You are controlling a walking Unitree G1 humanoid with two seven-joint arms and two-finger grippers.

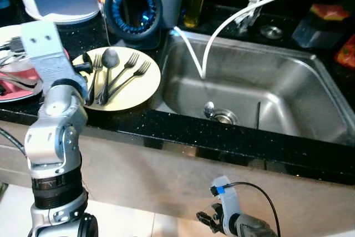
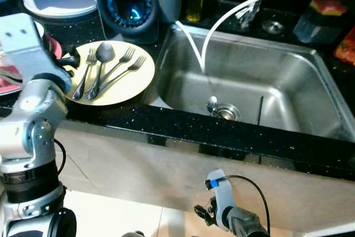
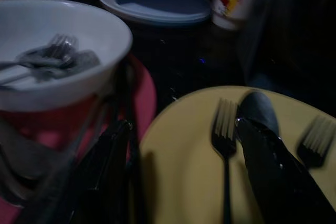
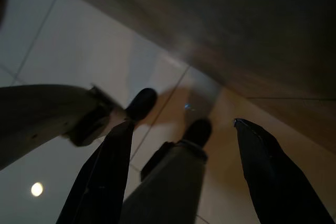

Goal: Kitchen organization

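At the far left of the head views, a white bowl (image 3: 52, 45) sits on a pink plate (image 1: 16, 90) on the black bench (image 1: 183, 131); the left wrist view shows a fork and other cutlery already lying in the bowl. I judge that part of the sorting may be done, though I cannot tell how the pieces got there.

Just right of it, at centre left, the yellow plate (image 1: 141, 90) holds three forks (image 1: 128, 65) and a dark spoon (image 1: 109, 59), laid side by side with handles toward the bench edge. The left end effector (image 3: 184, 171) is over the left rim of this plate, its two black fingers (image 3: 273, 156) spread wide apart and pinching nothing; one finger lies by the spoon, the other by the plate's edge next to the pink plate. No piece of cutlery is lifted, so these four look to be what is left.

Behind the plate, at upper centre, stands a dark round-fronted appliance (image 1: 133, 6) with a blue glow. Right of centre, the steel sink (image 1: 277, 92) is bare but for a white hose (image 1: 233, 18) hanging in, with something small and shiny, perhaps another spoon, beside the drain (image 1: 224, 117), and something thin and dark to the right of it.

At lower right, the right end effector (image 4: 184, 177) hangs idle below the bench front, fingers spread, holding nothing, over the floor.
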